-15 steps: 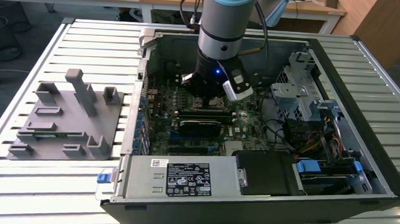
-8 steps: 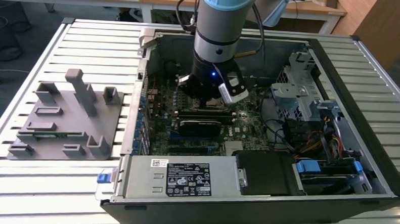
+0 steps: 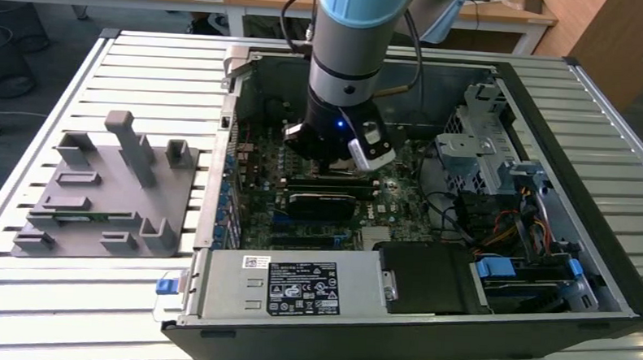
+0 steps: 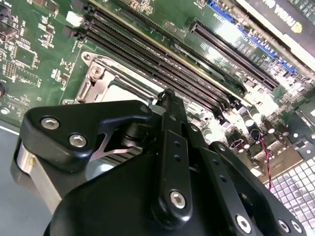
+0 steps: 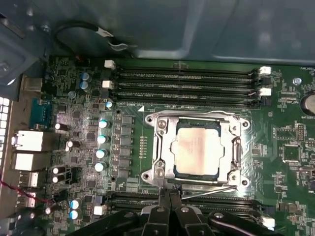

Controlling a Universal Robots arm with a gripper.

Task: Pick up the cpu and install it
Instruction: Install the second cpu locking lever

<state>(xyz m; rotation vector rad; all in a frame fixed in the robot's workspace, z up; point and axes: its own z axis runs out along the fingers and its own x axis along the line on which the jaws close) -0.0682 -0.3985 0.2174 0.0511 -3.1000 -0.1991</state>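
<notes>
Claw [image 5: 167, 194] at socket frame [image 5: 162, 147] edge; cpu [image 5: 197, 150] seated inside.

A lab: open computer case [image 3: 579, 240] (slatted bench [image 3: 66, 299]).

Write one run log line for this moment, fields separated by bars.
hand: shut, empty, at socket edge | cpu: seated in socket | socket frame: closed over cpu | site: motherboard

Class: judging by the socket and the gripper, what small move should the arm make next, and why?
Probably move the gripper down a little at the socket's lever: the cpu already lies inside the socket frame, and the gripper is shut on nothing.
</notes>
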